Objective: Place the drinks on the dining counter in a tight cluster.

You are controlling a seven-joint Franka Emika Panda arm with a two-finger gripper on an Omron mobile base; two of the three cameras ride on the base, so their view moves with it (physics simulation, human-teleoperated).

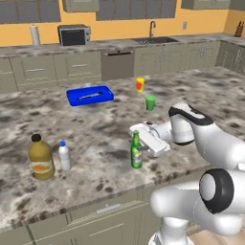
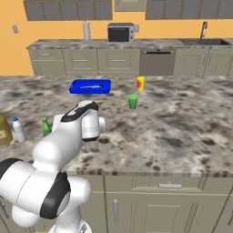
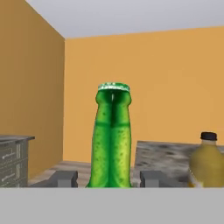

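The slim green glass bottle [image 1: 136, 155] [image 2: 46, 126] is held upright in the air over the front edge of the speckled dining counter [image 1: 95, 127] [image 2: 173, 127]. My gripper [image 1: 139, 134] [image 3: 109, 179] is level with its neck, closed on the bottle, with one finger on each side gripping the glass. In the hand view the green bottle [image 3: 112, 140] rises between the fingertips [image 3: 65, 178]. The amber juice jug [image 1: 41, 158] [image 2: 3, 132] [image 3: 208, 164] and the small white blue-capped bottle [image 1: 64, 155] [image 2: 18, 129] stand side by side well to the left of the green bottle.
A blue tray [image 1: 89, 95] [image 2: 90, 86] lies at the back of the counter. A yellow cup [image 1: 139, 84] [image 2: 140, 83] and a green cup [image 1: 150, 102] [image 2: 133, 101] stand beyond my hand. A microwave [image 1: 73, 35] and a sink are on the far wall counter.
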